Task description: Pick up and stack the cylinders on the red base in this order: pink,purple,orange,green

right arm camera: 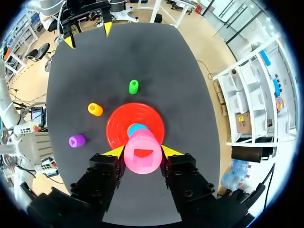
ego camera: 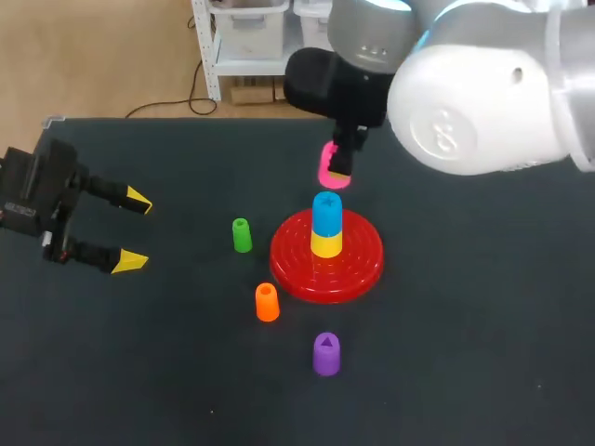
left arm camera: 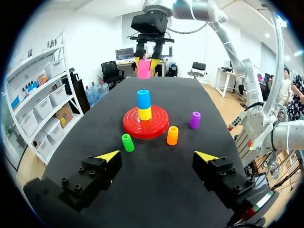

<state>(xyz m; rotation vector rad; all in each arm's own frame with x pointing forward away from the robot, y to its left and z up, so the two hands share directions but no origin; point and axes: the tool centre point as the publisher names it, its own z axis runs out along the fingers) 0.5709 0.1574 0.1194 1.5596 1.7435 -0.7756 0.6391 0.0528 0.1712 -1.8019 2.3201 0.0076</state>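
Right gripper (right arm camera: 142,153) clamped on the pink cylinder (left arm camera: 144,69), one yellow tip on each side, and the piece is off the table. From the head view it hangs near the far rim of the red base (ego camera: 358,265), between the base and the table's (ego camera: 483,372) far edge; whether it is over the rim or just past it, cannot tell. The base sits about mid-table and carries a yellow cylinder (ego camera: 325,244) with a blue cylinder (ego camera: 326,212) on top; the pink piece is clear of both. Green cylinder (ego camera: 242,235) stands upright just beside the base's left rim, not touching. Orange cylinder (ego camera: 267,302) stands close off the near-left rim. Purple cylinder (ego camera: 326,354) stands nearer the front, apart from the base. Left gripper (ego camera: 136,230) is raised well above the tabletop near the table's left edge, fingers spread wide with nothing between them, and dark tabletop separates it from the green piece. To the right of the base, dark tabletop runs on to the edge of the view
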